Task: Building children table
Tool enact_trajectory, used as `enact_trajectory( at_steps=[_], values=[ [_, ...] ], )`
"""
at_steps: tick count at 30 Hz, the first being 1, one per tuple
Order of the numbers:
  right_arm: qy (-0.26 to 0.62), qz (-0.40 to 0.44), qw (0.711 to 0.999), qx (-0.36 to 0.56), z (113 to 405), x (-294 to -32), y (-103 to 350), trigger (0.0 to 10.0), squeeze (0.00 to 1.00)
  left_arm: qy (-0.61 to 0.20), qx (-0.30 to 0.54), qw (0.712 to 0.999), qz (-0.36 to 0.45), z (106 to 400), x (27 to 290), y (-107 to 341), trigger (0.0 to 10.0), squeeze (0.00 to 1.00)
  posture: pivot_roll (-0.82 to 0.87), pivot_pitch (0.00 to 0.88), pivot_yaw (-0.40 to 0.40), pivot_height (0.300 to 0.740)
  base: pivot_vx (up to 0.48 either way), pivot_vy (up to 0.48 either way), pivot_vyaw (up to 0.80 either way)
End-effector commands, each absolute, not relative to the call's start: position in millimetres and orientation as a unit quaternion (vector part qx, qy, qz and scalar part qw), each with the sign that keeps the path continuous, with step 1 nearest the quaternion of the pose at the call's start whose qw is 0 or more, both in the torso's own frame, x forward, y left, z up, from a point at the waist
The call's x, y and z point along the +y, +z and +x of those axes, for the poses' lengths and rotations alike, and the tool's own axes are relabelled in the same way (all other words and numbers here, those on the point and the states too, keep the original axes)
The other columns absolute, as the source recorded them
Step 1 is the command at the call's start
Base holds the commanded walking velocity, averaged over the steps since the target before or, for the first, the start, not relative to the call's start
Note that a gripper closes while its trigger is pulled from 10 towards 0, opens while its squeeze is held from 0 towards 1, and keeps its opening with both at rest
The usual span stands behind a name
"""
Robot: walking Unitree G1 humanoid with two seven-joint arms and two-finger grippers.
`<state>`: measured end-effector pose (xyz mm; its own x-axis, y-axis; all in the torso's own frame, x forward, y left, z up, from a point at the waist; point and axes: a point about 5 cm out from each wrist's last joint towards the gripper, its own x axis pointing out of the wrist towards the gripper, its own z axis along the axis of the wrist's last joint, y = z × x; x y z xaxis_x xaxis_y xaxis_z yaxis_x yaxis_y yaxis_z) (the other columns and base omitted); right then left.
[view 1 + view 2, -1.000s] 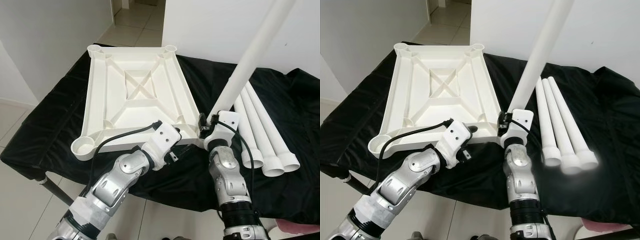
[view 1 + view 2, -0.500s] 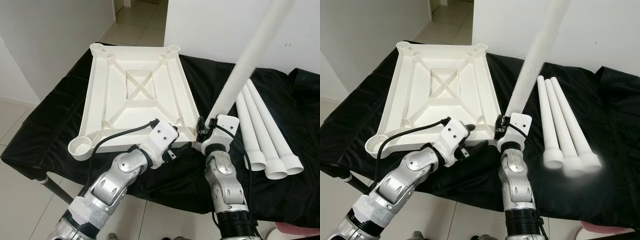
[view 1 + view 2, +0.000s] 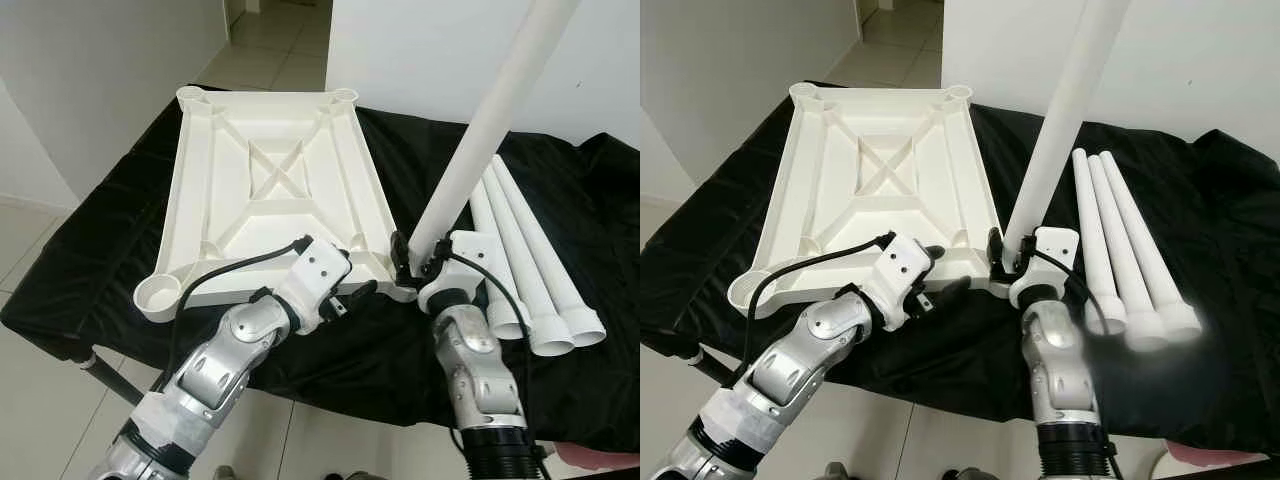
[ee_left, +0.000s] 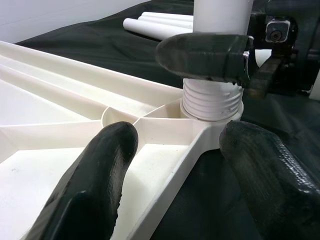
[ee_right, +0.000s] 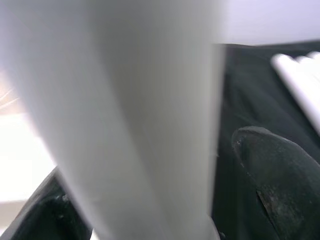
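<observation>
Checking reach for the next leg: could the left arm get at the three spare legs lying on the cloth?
Probably not directly: the right pincer and its upright leg stand between the left pincer and the spare legs.

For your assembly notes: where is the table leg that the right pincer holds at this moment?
The table leg stands nearly upright in the right pincer, its threaded end at the near right corner socket of the upturned tabletop.

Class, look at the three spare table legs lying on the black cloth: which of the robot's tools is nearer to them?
Right. The right tool grips the upright leg beside the spare legs. The left tool, open, sits at the tabletop corner, beyond the upright leg from them.
</observation>
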<state>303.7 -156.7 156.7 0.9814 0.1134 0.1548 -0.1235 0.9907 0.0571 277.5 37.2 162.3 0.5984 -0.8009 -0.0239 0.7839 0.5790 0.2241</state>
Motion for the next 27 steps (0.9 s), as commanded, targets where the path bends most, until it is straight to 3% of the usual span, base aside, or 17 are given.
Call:
enact_trajectory(
  at_steps=[1,13,14,15,16,17,18,27],
  values=[
    [0.094,0.013,0.991,-0.091,308,-163,160,10.0,0.00,-0.471,-0.021,0.875,0.111,276,38,156,10.0,0.00,0.01,0.073,-0.038,0.740,0.000,0.000,0.00],
    [0.233,-0.042,0.967,-0.093,321,-164,163,10.0,0.00,-0.482,-0.022,0.869,0.112,272,33,156,10.0,0.00,0.01,0.063,-0.035,0.740,0.000,0.000,0.00],
    [0.242,-0.044,0.965,-0.091,323,-164,163,8.7,0.00,-0.483,-0.022,0.868,0.113,271,32,155,10.0,0.00,0.01,0.063,-0.035,0.740,0.000,0.000,0.00],
    [0.242,-0.044,0.965,-0.091,323,-164,163,8.7,0.00,-0.483,-0.022,0.868,0.113,271,32,155,10.0,0.00,0.01,0.063,-0.035,0.740,0.000,0.000,0.00],
    [0.254,-0.047,0.962,-0.088,324,-164,161,4.4,0.00,-0.484,-0.022,0.867,0.113,271,32,156,10.0,0.00,0.01,0.062,-0.037,0.740,0.000,0.000,0.00],
    [0.260,-0.048,0.960,-0.086,325,-165,161,4.4,0.00,-0.484,-0.022,0.867,0.113,270,32,156,10.0,0.00,0.02,0.062,-0.038,0.740,0.000,0.000,0.00],
    [0.262,-0.049,0.960,-0.081,326,-166,159,0.0,0.00,-0.484,-0.022,0.868,0.113,270,32,156,10.0,0.00,0.02,0.061,-0.040,0.740,0.000,0.000,0.00],
    [0.257,-0.029,0.964,-0.054,329,-176,147,0.0,0.00,-0.480,-0.021,0.870,0.112,270,33,156,10.0,0.00,0.02,0.059,-0.045,0.740,0.000,0.000,0.00]
  ],
)
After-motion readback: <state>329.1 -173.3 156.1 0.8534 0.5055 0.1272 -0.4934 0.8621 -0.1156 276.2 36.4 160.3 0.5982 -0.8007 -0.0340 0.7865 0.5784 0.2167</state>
